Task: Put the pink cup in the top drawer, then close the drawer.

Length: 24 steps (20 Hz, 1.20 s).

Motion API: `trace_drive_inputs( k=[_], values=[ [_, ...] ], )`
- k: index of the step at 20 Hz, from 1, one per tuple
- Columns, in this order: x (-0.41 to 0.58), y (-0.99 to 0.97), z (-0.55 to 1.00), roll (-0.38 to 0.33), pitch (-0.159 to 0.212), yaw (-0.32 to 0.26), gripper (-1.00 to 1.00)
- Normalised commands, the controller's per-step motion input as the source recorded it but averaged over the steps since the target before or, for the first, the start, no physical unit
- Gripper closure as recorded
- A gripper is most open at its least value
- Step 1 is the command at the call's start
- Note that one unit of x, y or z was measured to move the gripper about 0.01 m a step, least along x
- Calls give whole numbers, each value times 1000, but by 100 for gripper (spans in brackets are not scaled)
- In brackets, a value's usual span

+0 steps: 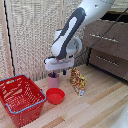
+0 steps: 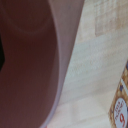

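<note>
Right now, as I read it, the reaching part is all but over and the grasp is the step in hand — nothing has been lifted yet.

Nearest me on the pale wooden worktop sits a red wire basket, and just beside it a shallow red bowl. A little further back stands the pink recepticle, upright on the wood, with a colourful snack packet near it toward the exterior view's right.

Directly over the cup hangs the end effector, its white base level and its short dark fingers pointing down around the cup's rim. From the wrist view the cup's pink wall fills most of the picture, so the fingers are very close to it, or straddling it. Whether they have pressed onto the wall I cannot tell — the fingers themselves are too small and hidden to show the gap, and I cannot say the cup is held.

Next, I judge, comes a soft squeeze on the thin wall, then a straight rise that keeps the cup upright.

Furthest back, at the exterior view's right, stands the storage unit; its highest section looks pulled open, waiting for the cup.
</note>
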Motion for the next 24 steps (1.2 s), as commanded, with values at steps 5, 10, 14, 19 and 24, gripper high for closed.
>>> trace_drive_inputs(
  k=[5, 10, 14, 19, 24],
  values=[
    [157, 6, -218, -15, 13, -19, 100],
    [39, 10, -65, -6, 25, -2, 100],
    [37, 26, 0, -23, 2, 3, 100],
    [143, 3, 5, -7, 0, 0, 100],
    [222, 0, 107, 0, -5, -17, 100]
  ],
)
